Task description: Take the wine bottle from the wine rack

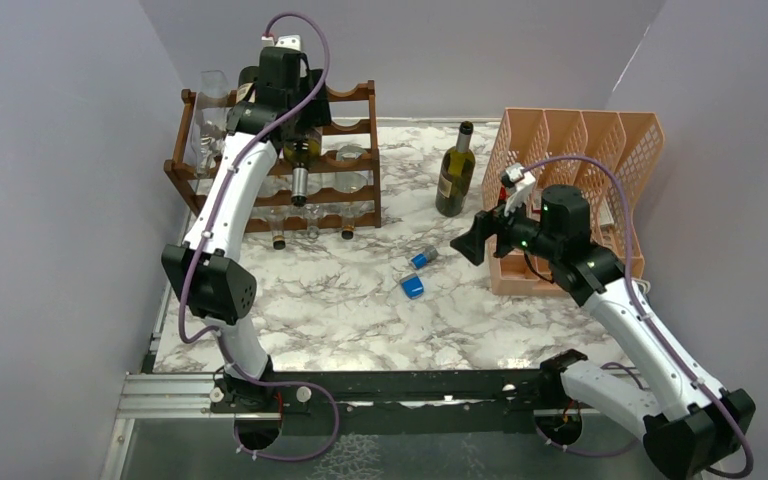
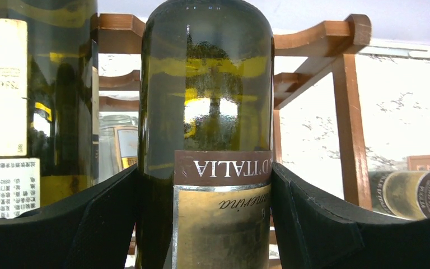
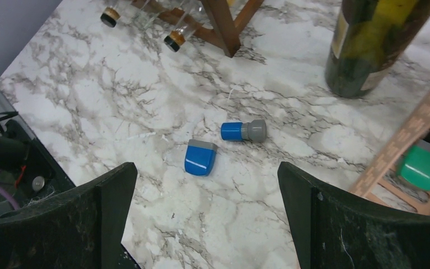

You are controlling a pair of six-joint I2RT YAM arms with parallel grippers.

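Note:
The dark reddish-brown wine rack (image 1: 355, 190) stands at the back left of the marble table, with several bottles lying in it. My left gripper (image 1: 282, 100) is over its top tier, shut on a dark green wine bottle (image 1: 300, 160) whose neck points toward the table front. In the left wrist view both black pads (image 2: 89, 224) press the sides of this bottle (image 2: 207, 112) at its brown and gold label, with rack rails (image 2: 347, 112) behind. My right gripper (image 1: 475, 240) is open and empty above the table's middle right (image 3: 207, 190).
A green wine bottle (image 1: 454, 170) stands upright right of the rack (image 3: 369, 45). A peach lattice organizer (image 1: 570, 190) stands at the right. A blue cap (image 1: 412, 287) and a blue-grey cylinder (image 1: 422, 259) lie mid-table. Another bottle (image 2: 28, 101) lies left of the held one.

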